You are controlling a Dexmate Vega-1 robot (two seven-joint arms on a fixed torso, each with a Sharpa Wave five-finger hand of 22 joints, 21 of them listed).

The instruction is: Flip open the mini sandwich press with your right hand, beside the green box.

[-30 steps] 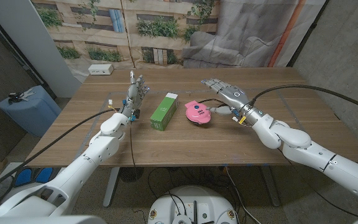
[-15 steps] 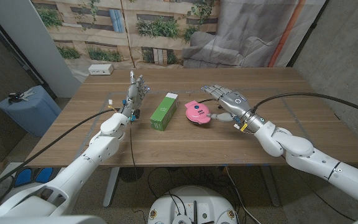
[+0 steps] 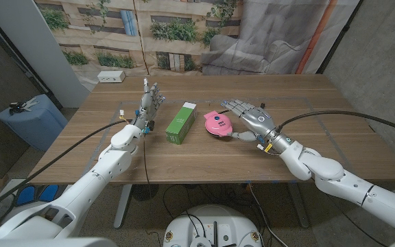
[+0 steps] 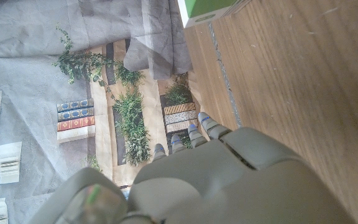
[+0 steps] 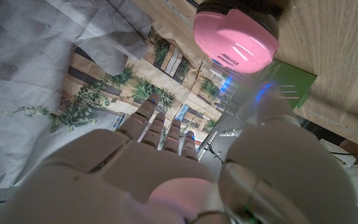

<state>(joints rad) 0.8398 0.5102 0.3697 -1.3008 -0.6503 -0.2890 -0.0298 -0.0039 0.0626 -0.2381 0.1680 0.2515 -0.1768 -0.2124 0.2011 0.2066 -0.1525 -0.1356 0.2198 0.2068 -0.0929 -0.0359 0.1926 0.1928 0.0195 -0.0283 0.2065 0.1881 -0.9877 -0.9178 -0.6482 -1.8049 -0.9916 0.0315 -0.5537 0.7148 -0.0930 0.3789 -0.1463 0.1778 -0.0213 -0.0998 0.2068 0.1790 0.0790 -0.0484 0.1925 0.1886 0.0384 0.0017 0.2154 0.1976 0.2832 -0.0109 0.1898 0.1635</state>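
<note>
**Q:** What has changed over the last second?

**A:** Right hand has drifted toward the robot and slightly toward the press, and now sits just beside it at its 3 o'clock. Left hand, box and press have kept their places.

**Q:** How does the right hand look now?

**A:** Back up, fingers close together and reaching away from the robot, holding nothing. The head view shows the thumb tip meeting the press's edge, so the two may be touching, though they are too close to be sure. In the right wrist view the hand is seen from behind, with the pink lid beyond its fingertips.

**Q:** Where is the press?

**A:** Near the middle of the table, lid down, closed. Green box lies just beside it at its 9 o'clock, long side running away from the robot.

**Q:** And the left hand?

**A:** Left hand stands at the box's 9 o'clock, near it but apart, fingers pointing away from the robot, slightly parted and gripping nothing. The left wrist view shows its palm side over bare wood, with a corner of the box farther off.

**Q:** Anything beyond?

**A:** A white power strip lies at the far edge, around 11 o'clock from the box.
</note>
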